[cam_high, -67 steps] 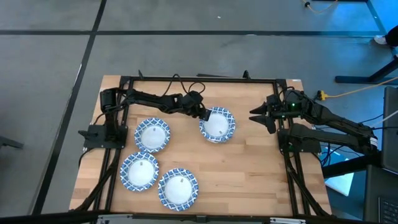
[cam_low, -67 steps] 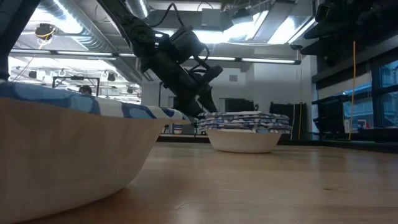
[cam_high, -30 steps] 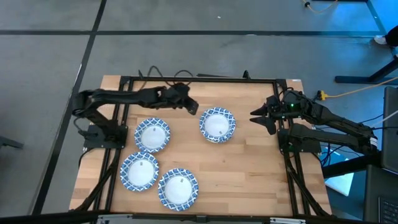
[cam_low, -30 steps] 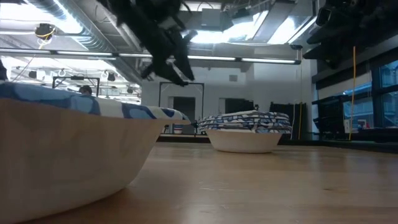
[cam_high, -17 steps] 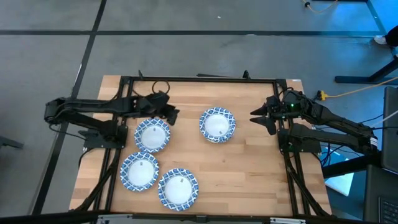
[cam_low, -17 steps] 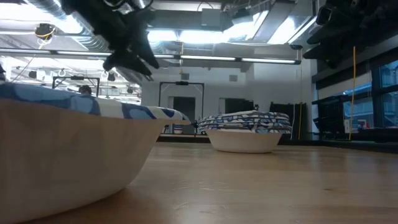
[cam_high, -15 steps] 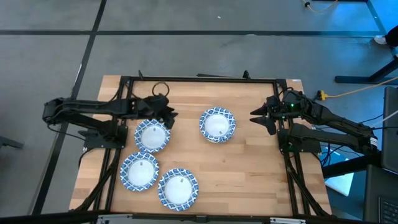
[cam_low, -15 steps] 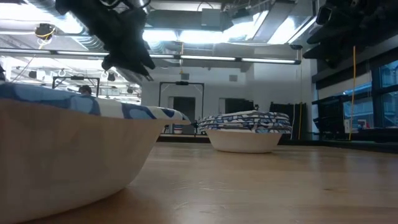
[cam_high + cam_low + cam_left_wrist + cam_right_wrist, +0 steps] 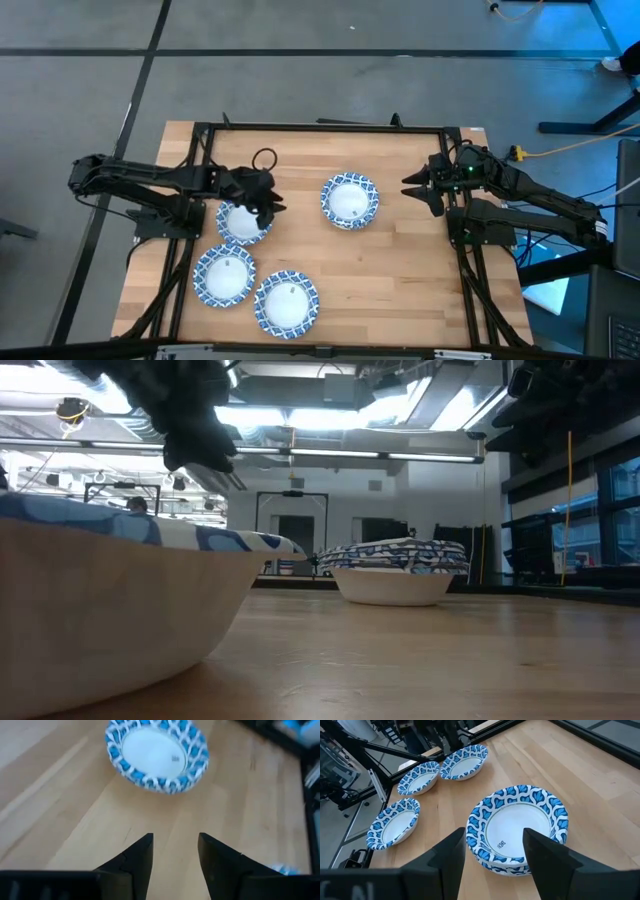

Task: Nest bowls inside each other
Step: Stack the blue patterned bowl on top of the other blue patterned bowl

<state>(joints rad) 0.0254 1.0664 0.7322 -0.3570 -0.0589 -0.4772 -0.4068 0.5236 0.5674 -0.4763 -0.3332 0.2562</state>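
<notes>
Seen from above: four groups of bowls on the wooden bench [image 9: 400,270]. A nested stack of bowls [image 9: 350,200] near the middle, three single ones toward the left: one [image 9: 238,222] partly under the left tool [image 9: 268,203], another [image 9: 224,276] nearer the front, a third [image 9: 286,303] close to the front edge. Wide bare wood between the stack and the right-hand frame rail, and across the front right corner.

From the low view alone: the stacking in the middle pile [image 9: 398,570], several rims layered one on another, which the overhead flattens into one bowl. A near bowl [image 9: 120,610] fills the left foreground and hides the rest; the left tool [image 9: 205,455] hangs well above the surface.

From the left wrist: fingers [image 9: 137,855] apart with nothing between, bare wood under them, the stack [image 9: 156,755] ahead and well apart.

From the right wrist: right tool fingers [image 9: 447,855] also spread and empty, stack [image 9: 517,827] just beyond them, the three single bowls [image 9: 465,762] farther off. Overhead, the right tool [image 9: 415,187] waits by the right rail, clear of the stack.
</notes>
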